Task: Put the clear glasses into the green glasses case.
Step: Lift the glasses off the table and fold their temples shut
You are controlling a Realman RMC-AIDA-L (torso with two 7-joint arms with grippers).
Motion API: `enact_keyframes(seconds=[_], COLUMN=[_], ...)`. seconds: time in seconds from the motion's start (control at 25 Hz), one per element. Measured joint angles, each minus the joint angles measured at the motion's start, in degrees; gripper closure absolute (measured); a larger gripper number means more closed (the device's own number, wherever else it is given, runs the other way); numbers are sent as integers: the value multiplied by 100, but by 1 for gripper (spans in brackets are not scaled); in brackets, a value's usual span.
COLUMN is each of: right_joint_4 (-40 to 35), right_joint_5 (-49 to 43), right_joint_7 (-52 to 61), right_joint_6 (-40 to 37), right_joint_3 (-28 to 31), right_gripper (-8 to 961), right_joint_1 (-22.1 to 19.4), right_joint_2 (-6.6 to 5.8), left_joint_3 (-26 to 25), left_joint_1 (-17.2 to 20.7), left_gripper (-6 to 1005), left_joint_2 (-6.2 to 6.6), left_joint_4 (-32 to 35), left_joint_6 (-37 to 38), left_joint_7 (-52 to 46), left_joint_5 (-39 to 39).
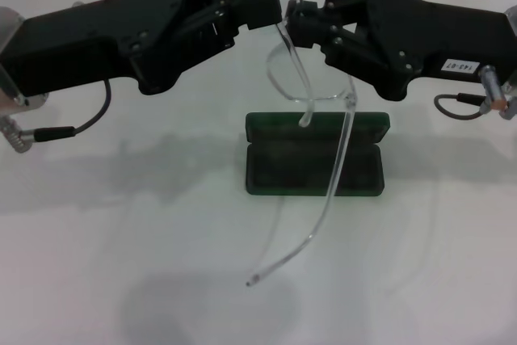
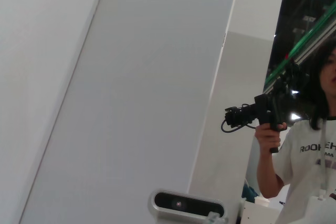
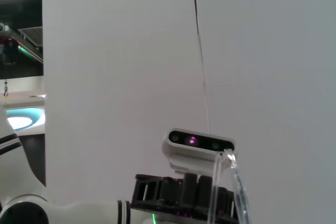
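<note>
I had both grippers pinched shut on the clear glasses [image 1: 311, 78], left gripper [image 1: 271, 4] and right gripper [image 1: 297, 15] meeting above the open green glasses case [image 1: 317, 155]. One long temple arm hung down toward me, past the case's near edge.

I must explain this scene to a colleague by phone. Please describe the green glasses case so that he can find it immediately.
Start at the white table in the head view; below the left gripper and right gripper, which meet and hold up the clear glasses. The green glasses case lies there, open. It is the only dark green rectangular box; a clear temple arm hangs down across it.
</note>
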Motion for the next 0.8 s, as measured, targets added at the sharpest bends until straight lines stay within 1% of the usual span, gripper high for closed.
enact_keyframes(seconds=[0.32,0.8], right_joint_4=[0,60], right_joint_5=[55,223], right_joint_7=[-8,-110], right_joint_6=[2,-14], right_joint_3=[-153,-164], right_gripper=[885,885], right_joint_1=[11,-88], right_joint_2=[0,0], left_joint_3=[37,50], left_joint_1=[2,52], left_gripper=[946,946], left_joint_2=[0,12], left_joint_4=[-50,-51], left_joint_6=[-1,55], left_joint_7=[1,-8], left_joint_5=[-8,-31])
